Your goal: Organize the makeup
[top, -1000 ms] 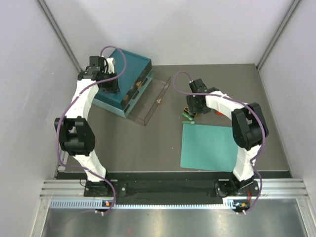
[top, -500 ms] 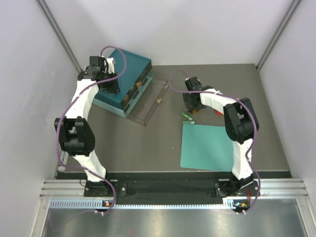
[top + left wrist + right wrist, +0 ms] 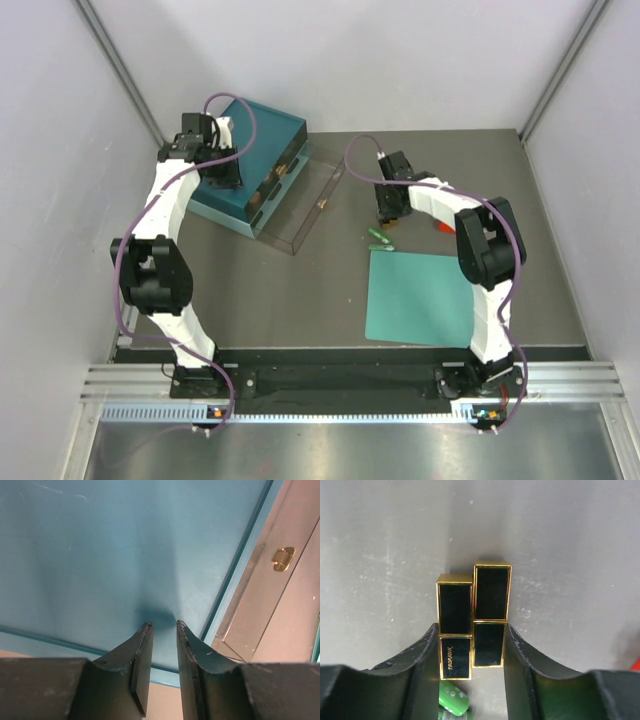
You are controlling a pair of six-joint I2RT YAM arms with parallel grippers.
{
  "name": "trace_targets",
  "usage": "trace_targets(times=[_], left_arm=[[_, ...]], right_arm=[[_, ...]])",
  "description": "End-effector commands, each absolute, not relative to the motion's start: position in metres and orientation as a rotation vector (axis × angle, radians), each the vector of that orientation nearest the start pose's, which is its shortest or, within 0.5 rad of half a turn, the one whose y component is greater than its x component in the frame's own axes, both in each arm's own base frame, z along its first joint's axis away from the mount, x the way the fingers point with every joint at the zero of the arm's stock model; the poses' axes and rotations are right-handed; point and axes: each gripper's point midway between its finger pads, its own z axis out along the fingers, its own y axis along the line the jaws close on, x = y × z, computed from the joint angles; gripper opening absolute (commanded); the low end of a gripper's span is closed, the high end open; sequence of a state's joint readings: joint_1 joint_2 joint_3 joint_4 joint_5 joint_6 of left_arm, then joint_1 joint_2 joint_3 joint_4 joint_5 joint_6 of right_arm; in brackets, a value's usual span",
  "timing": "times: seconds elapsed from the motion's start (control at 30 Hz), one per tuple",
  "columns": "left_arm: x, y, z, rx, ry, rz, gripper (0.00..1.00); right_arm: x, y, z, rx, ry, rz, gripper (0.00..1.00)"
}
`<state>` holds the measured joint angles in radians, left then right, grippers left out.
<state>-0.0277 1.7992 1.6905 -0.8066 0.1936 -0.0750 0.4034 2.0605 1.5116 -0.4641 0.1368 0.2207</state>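
Observation:
My right gripper [image 3: 471, 645] is shut on two black, gold-edged rectangular makeup cases [image 3: 490, 615], held side by side between its fingers just above the grey table. In the top view it [image 3: 389, 207] is right of centre, beyond the teal mat [image 3: 420, 297]. A slim green tube [image 3: 452, 703] lies on the table just under the right gripper and shows in the top view [image 3: 380, 237] too. My left gripper [image 3: 164, 626] is over the lid of the teal box [image 3: 100, 555], almost shut with a narrow empty gap. A second green tube is in view too.
The teal box [image 3: 262, 135] stands at the back left with a clear lid [image 3: 303, 207] lying open beside it; its gold latch [image 3: 283, 559] shows in the left wrist view. A small red thing [image 3: 443, 228] lies right of the right gripper.
My right gripper has moved a little farther from the mat, away from the green tubes. The left arm has not moved.

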Motion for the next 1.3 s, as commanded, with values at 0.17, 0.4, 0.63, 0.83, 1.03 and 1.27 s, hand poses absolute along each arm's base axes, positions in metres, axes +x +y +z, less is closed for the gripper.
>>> trace_targets(times=[0.17,0.4,0.63,0.83,1.03,1.27], left_arm=[[0.393,-0.052,0.108,0.016,2.826,-0.288,0.31],[0.395,-0.053,0.11,0.019,2.819,-0.292,0.32],[0.395,-0.053,0.11,0.018,2.819,-0.294,0.32],[0.393,-0.052,0.109,0.016,2.823,-0.284,0.32],[0.39,-0.052,0.108,0.01,2.829,-0.284,0.32],[0.389,-0.052,0.108,0.011,2.826,-0.284,0.32]], right_arm=[[0.478,0.215,0.129,-0.121,2.388,0.33,0.0],[0.494,0.254,0.2,-0.115,2.248,0.507,0.0],[0.495,0.304,0.228,-0.164,2.189,0.643,0.0],[0.482,0.356,0.228,-0.256,2.19,0.729,0.0],[0.468,0.391,0.213,-0.295,2.21,0.784,0.0],[0.444,0.425,0.179,-0.376,2.276,0.813,0.0]])
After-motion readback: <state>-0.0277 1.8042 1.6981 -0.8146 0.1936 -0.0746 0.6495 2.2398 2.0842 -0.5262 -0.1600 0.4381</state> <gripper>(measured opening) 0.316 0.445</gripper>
